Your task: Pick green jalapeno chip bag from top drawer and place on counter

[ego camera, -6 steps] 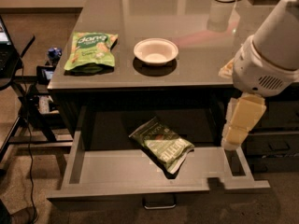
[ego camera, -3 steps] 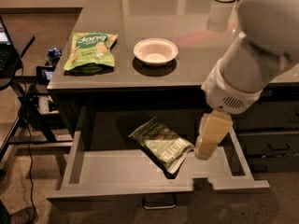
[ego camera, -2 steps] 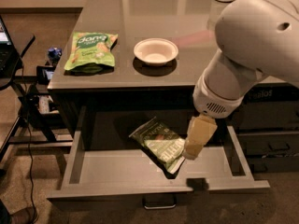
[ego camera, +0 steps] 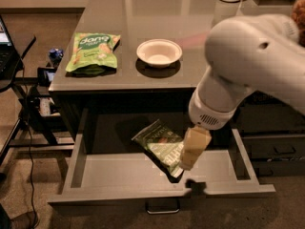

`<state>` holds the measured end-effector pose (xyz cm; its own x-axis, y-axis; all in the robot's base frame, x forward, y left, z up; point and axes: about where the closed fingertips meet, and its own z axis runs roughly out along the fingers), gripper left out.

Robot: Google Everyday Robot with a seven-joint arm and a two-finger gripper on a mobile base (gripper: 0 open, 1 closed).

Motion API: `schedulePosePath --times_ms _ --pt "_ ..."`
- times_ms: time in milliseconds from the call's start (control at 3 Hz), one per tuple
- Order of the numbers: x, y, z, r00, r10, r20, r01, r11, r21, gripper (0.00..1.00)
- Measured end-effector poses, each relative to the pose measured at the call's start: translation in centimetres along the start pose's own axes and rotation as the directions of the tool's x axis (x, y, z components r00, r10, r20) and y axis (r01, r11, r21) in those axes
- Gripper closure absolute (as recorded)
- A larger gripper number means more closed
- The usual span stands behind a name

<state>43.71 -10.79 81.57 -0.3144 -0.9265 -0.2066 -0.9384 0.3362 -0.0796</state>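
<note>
Camera view: the arm has swept in from the right end of the top drawer (ego camera: 114,173) toward its middle; approach looks nearly over
Gripper: gripper (ego camera: 187,162) now low inside the drawer, just right of centre; its tip overlaps the bag's right end; contact likely, not certain
Grip state: cannot tell whether it is released or clamped
Bag: green jalapeno chip bag (ego camera: 159,144) lies flat on the drawer floor, mid-drawer; it hasn't budged, not lifted
Counter: counter (ego camera: 157,13) sits directly above the drawer; drop spot waiting
Meaning: reach still under way, I'd say; grasp is the next step; lift and carry up remain
</note>
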Motion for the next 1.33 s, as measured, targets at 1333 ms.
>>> schedulePosePath --times_ms 1333 --pt "-7.0 -2.4 15.1 0.984 0.171 0.05 -0.169 0.9849 -0.038 0.0"
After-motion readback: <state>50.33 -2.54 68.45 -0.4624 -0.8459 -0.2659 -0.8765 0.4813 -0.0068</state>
